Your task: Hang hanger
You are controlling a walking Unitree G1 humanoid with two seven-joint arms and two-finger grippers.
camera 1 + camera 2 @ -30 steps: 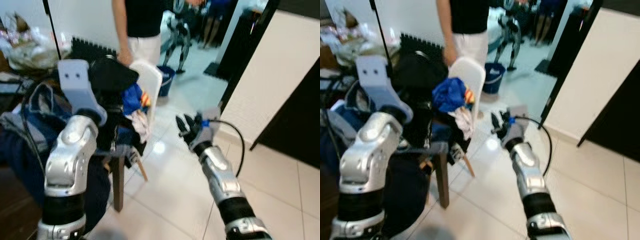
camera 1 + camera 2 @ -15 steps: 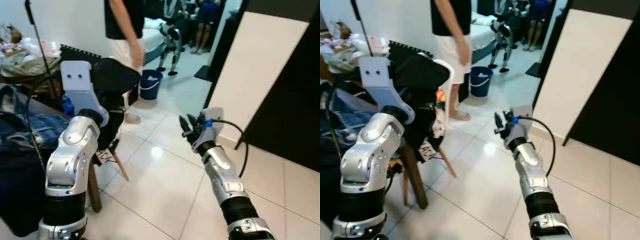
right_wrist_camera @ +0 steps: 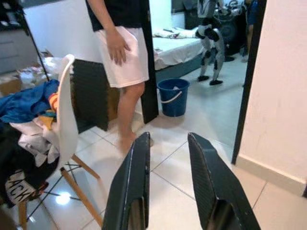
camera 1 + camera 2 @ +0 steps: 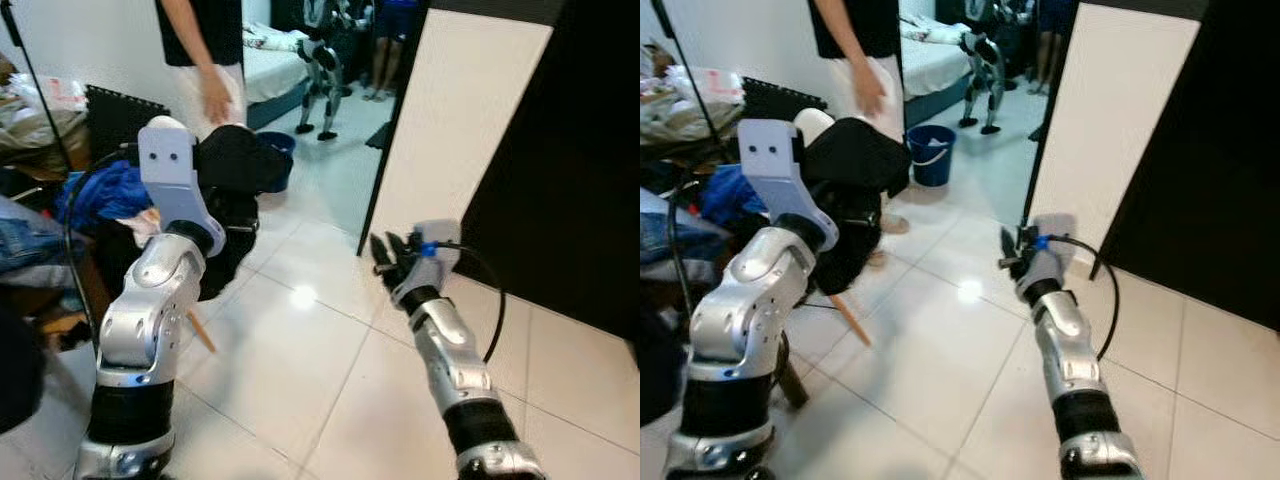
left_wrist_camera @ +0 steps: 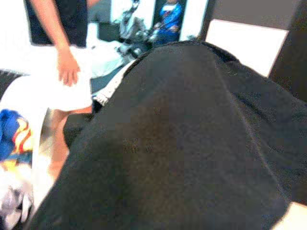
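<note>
My left arm (image 4: 150,300) is raised at the left. A black garment (image 4: 235,170) is draped over its gripper end, beside the white wrist block (image 4: 168,172). In the left wrist view the same dark cloth (image 5: 182,143) covers that gripper and whatever is under it. My right gripper (image 4: 386,250) is held out in front over the tiled floor. It is open, with nothing between its two black fingers (image 3: 132,182).
A person (image 4: 200,45) stands at the back left beside a blue bucket (image 4: 932,160). A white chair (image 3: 66,110) piled with clothes is on the left. A white panel (image 4: 450,130) and a dark cabinet front (image 4: 590,160) are on the right. Pale tiled floor (image 4: 310,380) lies ahead.
The camera has swung to the right, so the chair and clothes pile slid to the left edge and the white panel came closer. Both arms keep their pose.
</note>
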